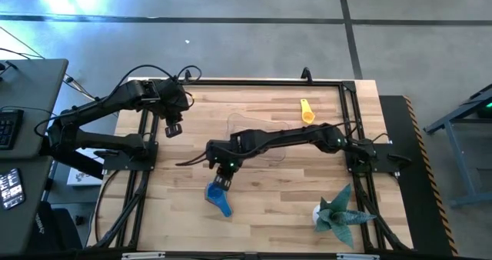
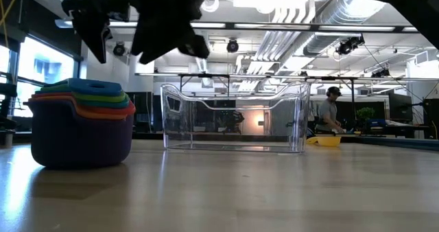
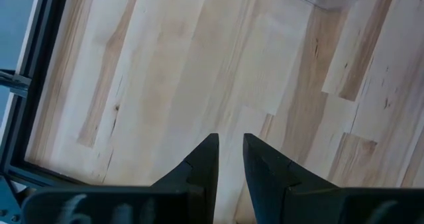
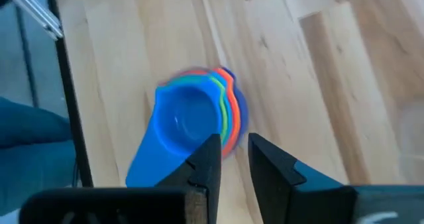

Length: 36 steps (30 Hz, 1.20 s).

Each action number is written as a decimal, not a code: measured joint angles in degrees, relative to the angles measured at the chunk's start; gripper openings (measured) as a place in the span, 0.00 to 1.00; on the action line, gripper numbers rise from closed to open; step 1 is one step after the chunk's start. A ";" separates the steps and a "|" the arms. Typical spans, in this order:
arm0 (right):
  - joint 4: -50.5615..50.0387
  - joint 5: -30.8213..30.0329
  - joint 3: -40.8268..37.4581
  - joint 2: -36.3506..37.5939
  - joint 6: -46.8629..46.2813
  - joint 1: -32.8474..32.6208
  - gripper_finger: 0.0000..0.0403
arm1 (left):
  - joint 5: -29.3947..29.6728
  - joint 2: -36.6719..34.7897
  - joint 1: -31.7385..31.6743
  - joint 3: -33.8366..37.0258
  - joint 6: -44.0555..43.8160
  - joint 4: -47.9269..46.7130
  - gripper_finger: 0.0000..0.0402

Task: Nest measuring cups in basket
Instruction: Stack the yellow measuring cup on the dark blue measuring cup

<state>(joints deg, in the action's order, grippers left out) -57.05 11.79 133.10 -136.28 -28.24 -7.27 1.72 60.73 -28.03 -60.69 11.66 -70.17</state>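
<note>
Near the tabletop's (image 1: 254,206) front edge sits my stack of bright nested plastic measuring cups (image 1: 219,198), blue handle pointing toward that edge, outside the clear rectangular plastic basket (image 1: 257,133). My right gripper (image 1: 224,181) hovers just above, fingers slightly apart, holding nothing. A lone yellow plastic measuring cup (image 1: 307,111) lies beyond the basket, a spiky teal potted succulent (image 1: 338,214) off right. My left gripper (image 1: 174,128) waits, fingers narrowly apart.

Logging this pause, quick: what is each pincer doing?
Left pincer: slightly open, empty, over bare wood.
Right pincer: slightly open, empty, over the stacked cups.

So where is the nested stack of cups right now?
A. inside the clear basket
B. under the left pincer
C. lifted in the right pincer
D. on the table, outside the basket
D: the stack sits on the bare table, apart from the basket, with the right pincer just above it.
</note>
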 joint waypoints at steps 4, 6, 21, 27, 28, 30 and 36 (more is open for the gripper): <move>-4.49 -4.48 0.00 1.78 1.61 0.22 0.17 | 0.00 0.00 -0.02 0.00 -0.23 0.69 0.15; -6.73 -7.51 0.00 2.95 3.05 0.54 0.17 | 0.02 0.02 -0.11 0.00 -0.97 0.88 0.15; -22.08 -18.36 0.00 10.69 15.07 13.76 0.17 | 0.42 0.01 -0.13 -0.02 -1.01 1.29 0.15; -25.32 -18.40 0.00 13.13 17.69 21.96 0.17 | 0.44 0.00 -0.13 -0.02 -1.05 1.27 0.15; -25.91 -18.40 0.00 13.23 17.73 23.32 0.17 | 0.43 0.01 -0.13 -0.02 -1.03 1.27 0.15; -27.65 -18.38 0.00 13.57 16.87 26.16 0.17 | 0.44 0.00 -0.13 -0.02 -1.04 1.27 0.15; -30.18 -18.01 0.00 13.74 16.77 34.13 0.17 | 0.44 0.00 -0.13 -0.02 -1.05 1.27 0.15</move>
<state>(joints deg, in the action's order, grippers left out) -87.23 -6.22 133.10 -122.54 -11.47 26.86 2.15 60.73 -28.16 -60.71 10.61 -68.90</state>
